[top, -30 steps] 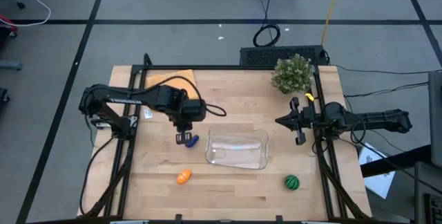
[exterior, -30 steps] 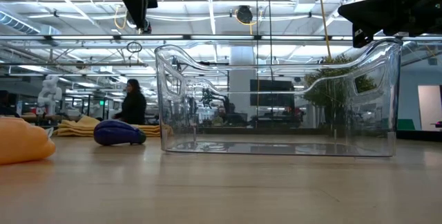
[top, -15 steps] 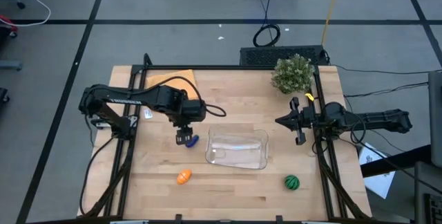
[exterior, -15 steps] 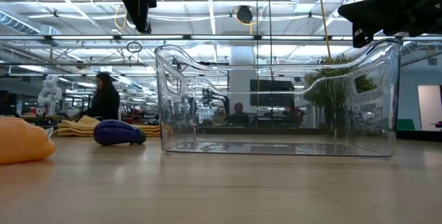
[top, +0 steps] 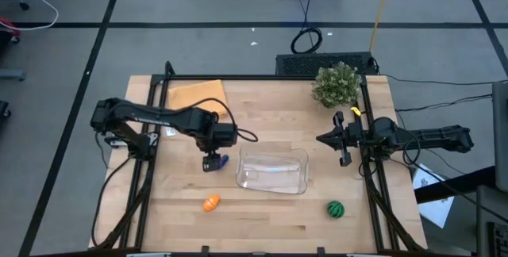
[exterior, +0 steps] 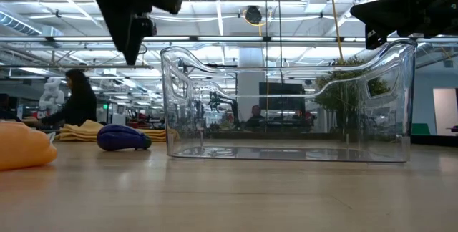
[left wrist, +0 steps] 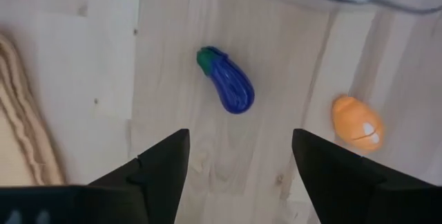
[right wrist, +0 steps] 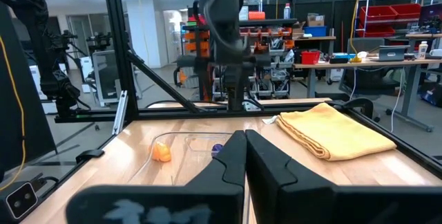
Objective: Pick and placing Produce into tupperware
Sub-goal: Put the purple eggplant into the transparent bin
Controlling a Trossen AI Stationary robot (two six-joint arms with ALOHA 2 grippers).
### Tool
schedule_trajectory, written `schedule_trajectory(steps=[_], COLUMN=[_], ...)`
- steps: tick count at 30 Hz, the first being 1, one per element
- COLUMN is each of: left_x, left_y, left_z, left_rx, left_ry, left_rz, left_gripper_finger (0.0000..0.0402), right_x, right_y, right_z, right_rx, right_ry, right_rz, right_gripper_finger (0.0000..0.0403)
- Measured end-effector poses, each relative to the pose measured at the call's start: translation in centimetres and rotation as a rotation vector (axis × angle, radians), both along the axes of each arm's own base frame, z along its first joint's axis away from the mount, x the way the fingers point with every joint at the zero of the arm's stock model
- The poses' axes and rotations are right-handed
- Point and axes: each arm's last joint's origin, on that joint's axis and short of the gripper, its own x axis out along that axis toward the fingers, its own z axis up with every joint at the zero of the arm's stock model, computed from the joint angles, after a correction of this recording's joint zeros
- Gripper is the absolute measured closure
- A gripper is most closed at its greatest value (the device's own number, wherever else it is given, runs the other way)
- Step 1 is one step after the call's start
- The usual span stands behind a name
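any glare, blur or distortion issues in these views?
Low view: bright ceiling lights backlight the clear plastic container, whose curved walls warp the room behind; the orange toy piece at the edge is soft. Left wrist view: the left gripper's fingers are blurred, while the purple toy eggplant is sharp.

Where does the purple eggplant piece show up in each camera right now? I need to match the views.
High view: purple eggplant just left of the tupperware, under the left gripper.
Low view: on the table, left of the clear tub.
Left wrist view: centre, beyond the open fingers.
Right wrist view: small, seen through the tub.
Shared landmark: the tupperware.
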Motion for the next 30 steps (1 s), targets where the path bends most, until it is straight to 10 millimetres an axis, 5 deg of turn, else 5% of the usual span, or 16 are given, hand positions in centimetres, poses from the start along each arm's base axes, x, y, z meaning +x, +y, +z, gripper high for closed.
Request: schedule_trajectory(steps=[30], left_x=[-0.4], left_y=[0.2], left_z=[-6.1], left_rx=[0.031], left_ry=[-0.019], left_rz=[0.27], left_gripper_finger=[0.0144], right_x=[0.0], right_y=[0.0], right_z=[0.0], right_rx=[0.0], right_ry=[0.0], right_rz=[0.0], right_gripper_finger=[0.0403])
